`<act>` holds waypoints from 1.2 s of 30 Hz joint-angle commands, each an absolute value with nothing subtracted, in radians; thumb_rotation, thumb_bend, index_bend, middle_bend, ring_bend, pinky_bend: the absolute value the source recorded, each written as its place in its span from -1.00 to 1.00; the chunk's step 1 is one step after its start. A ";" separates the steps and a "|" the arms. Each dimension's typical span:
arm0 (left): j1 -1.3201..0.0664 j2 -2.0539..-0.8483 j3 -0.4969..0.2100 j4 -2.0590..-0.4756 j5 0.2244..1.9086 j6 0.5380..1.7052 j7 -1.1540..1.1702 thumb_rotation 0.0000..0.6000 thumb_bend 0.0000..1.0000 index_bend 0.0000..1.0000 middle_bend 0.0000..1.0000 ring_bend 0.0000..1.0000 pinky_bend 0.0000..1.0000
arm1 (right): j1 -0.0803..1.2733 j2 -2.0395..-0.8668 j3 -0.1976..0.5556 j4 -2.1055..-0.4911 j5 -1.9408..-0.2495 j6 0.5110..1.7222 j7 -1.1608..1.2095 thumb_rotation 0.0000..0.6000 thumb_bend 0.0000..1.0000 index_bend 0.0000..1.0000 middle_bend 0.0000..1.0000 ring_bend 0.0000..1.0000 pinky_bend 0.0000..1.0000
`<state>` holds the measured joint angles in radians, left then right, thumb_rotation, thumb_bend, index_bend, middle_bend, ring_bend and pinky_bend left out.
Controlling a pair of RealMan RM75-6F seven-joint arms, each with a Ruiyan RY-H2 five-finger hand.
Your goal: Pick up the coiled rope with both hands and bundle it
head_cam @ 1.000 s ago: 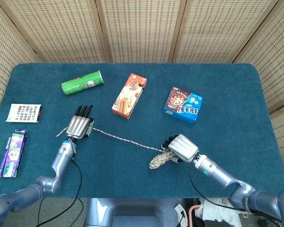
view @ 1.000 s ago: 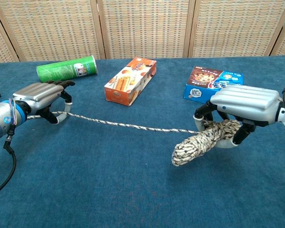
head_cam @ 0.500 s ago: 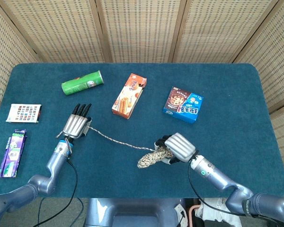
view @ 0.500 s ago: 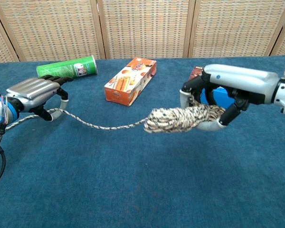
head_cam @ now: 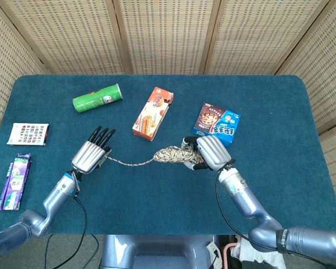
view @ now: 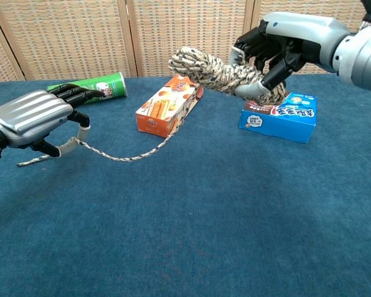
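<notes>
Speckled rope (view: pixel 219 73) is wound into a fat bundle, and the right hand (view: pixel 278 46) grips it high above the blue table (view: pixel 235 216) so it can be wrapped. Its loose tail droops left to the left hand (view: pixel 34 117), which pinches it low near the table, fingers pointing far.
</notes>
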<state>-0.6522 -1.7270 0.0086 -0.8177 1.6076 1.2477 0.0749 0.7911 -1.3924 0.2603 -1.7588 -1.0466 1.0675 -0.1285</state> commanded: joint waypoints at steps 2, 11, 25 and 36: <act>-0.652 -1.692 0.055 -0.828 1.701 1.347 0.073 1.00 0.09 0.58 -1.00 -1.00 -1.00 | 0.885 -1.465 0.389 -1.830 -0.750 1.154 -0.382 1.00 0.59 0.37 0.39 0.26 0.60; -0.683 -1.625 0.071 -0.952 1.804 1.432 0.128 1.00 0.09 0.59 -1.00 -1.00 -1.00 | 1.004 -1.571 0.408 -1.757 -0.565 1.271 -0.635 1.00 0.66 0.39 0.45 0.35 0.74; -0.787 -1.454 -0.074 -1.367 1.756 1.374 0.147 1.00 0.19 0.64 -1.00 -1.00 -1.00 | 1.109 -1.722 0.399 -1.634 -0.549 1.304 -0.787 1.00 0.66 0.40 0.49 0.36 0.85; -0.834 -1.384 -0.192 -1.453 1.759 1.390 0.225 1.00 0.22 0.68 -1.00 -1.00 -1.00 | 1.107 -1.730 0.367 -1.595 -0.569 1.267 -0.814 1.00 0.66 0.40 0.49 0.36 0.85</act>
